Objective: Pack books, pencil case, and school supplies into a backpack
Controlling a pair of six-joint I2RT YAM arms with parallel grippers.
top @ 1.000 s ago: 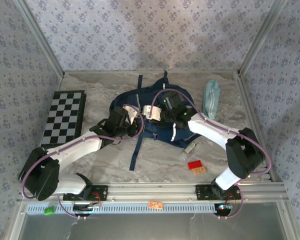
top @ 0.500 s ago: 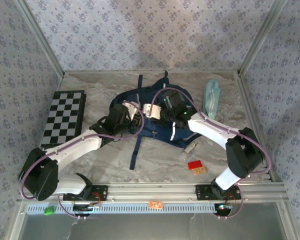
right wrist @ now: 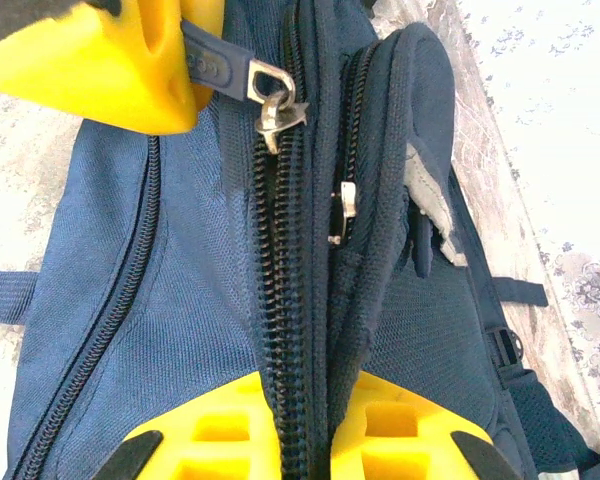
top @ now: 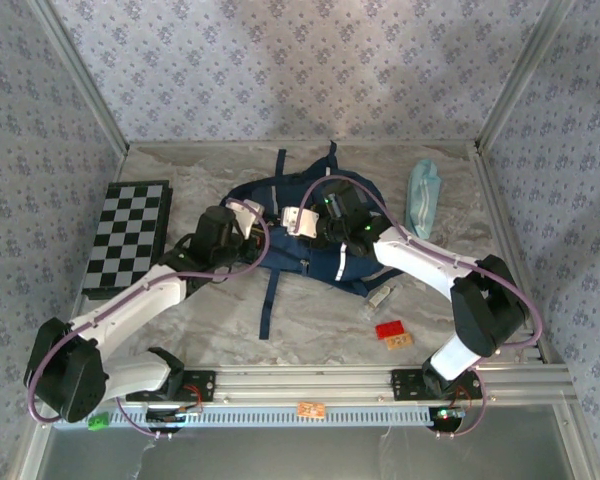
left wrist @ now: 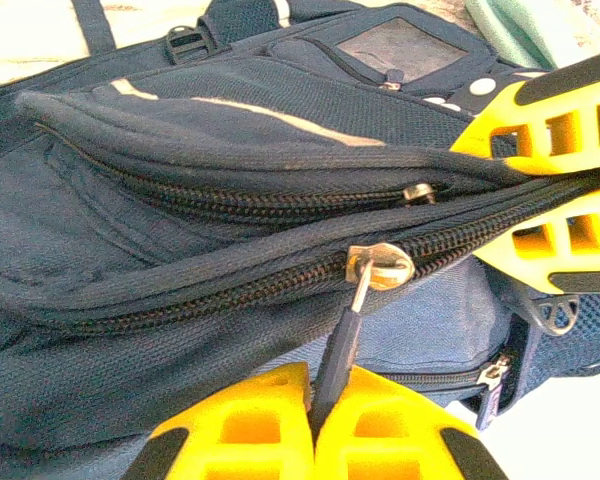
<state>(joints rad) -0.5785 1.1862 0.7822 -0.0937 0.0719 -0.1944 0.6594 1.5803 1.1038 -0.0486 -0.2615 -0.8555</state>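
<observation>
From above, the backpack (top: 322, 264) lies mid-table, and the pencil case (top: 422, 197) is far right. In the left wrist view, the left gripper (left wrist: 312, 405) pinches the zipper pull (left wrist: 342, 340) (a dark tab). In the right wrist view, the right gripper (right wrist: 302, 430) clamps the backpack along its zipper.

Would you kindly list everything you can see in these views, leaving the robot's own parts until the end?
backpack: one, navy blue with white trim, middle of the table
zipper pull: one, dark tab on a silver slider, on the backpack's zip
pencil case: one, pale teal, far right of the table
clear oblong item: one, whitish, just right of the backpack
red block: one, red, near right
orange block: one, orange, beside the red block
checkered board: one, black and white, left side
table: one, pale marbled
left gripper: one, yellow fingers, shut on the zipper pull
right gripper: one, yellow fingers, shut on the backpack's zip edge
</observation>
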